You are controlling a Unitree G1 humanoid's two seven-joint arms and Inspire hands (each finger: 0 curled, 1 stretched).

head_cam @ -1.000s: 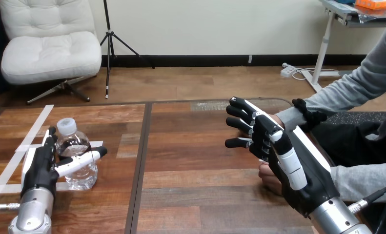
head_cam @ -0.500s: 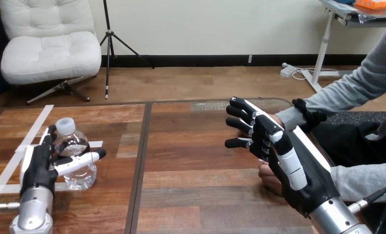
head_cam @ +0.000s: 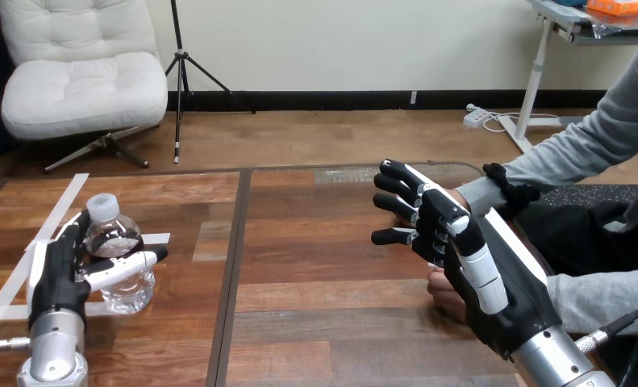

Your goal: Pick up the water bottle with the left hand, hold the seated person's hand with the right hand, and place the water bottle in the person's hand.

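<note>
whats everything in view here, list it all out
water bottle: one, clear with white cap, left part of the table
tape strips: several, white, stuck on the table's left part
table: one, brown wood, across the view
person's upper hand: one, grey sleeve, at right, mostly hidden behind the right hand
person's lower hand: one, at right, under the right hand
left hand: one, black and white, open beside the water bottle
right hand: one, black and white, raised at right

Left hand [head_cam: 53, 278], right hand [head_cam: 493, 282]: black, white shells on backs. Fingers [head_cam: 398, 205] jointed, black-and-white, black tips. Left forearm [head_cam: 53, 355], right forearm [head_cam: 557, 363]: silver, cylindrical.
</note>
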